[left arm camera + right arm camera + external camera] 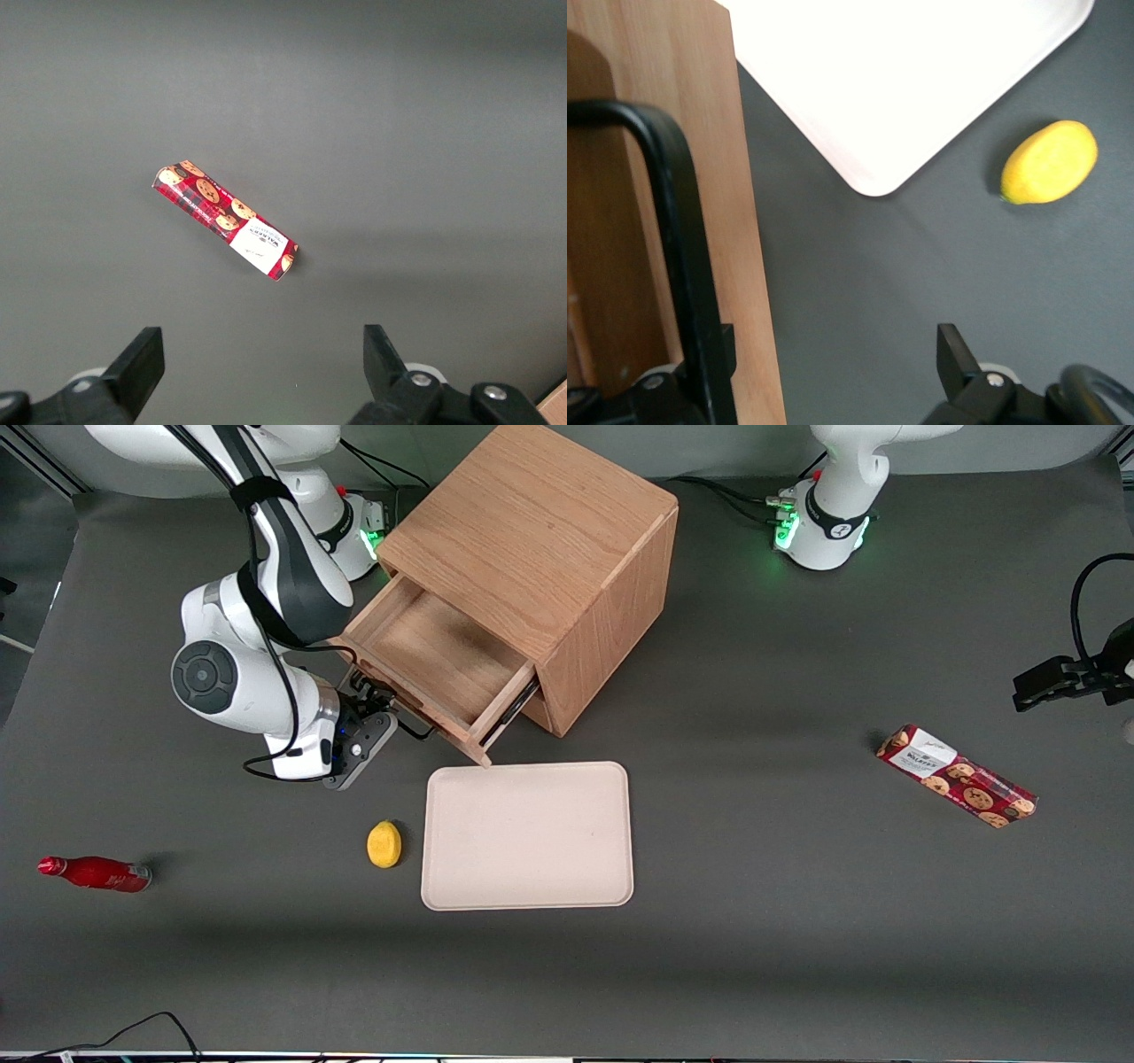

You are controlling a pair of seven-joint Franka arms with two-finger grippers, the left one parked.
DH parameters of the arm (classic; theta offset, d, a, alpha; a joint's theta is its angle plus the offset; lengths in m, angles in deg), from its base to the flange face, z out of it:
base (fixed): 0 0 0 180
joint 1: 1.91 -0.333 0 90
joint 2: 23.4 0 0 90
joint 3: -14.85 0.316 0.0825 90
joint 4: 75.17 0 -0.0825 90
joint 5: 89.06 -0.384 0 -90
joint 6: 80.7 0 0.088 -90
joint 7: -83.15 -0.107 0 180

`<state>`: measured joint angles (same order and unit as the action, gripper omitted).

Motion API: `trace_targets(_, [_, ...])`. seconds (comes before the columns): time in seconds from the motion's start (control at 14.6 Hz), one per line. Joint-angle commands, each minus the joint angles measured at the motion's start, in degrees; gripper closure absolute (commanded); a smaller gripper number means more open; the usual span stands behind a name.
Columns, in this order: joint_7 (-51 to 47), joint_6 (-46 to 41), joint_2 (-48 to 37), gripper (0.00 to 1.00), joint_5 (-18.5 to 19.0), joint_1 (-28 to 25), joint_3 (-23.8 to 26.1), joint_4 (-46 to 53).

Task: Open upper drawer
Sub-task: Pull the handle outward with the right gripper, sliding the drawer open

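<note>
Front view, gripper (390,710) at pulled-out upper drawer (434,657), jaws spread

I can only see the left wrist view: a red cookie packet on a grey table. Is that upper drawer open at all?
Observer: Yes. The upper drawer stands well out of the cabinet.
Operator: And where is the gripper?
Observer: The gripper is at the drawer's front, fingers apart, right by the dark bar handle.
Operator: Anything lying close to it?
Observer: A pale tray lies nearer the front camera than the drawer, with a lemon beside it.
</note>
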<state>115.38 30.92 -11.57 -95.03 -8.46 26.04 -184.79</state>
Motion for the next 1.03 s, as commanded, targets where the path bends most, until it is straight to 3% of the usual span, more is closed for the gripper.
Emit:
trace_targets(0.0, [1.52,0.53,0.83,0.0,1.13,0.39,-1.52,1.87])
trace_targets(0.96, [1.43,2.99,1.62,0.0,1.05,2.94,-3.55,3.54])
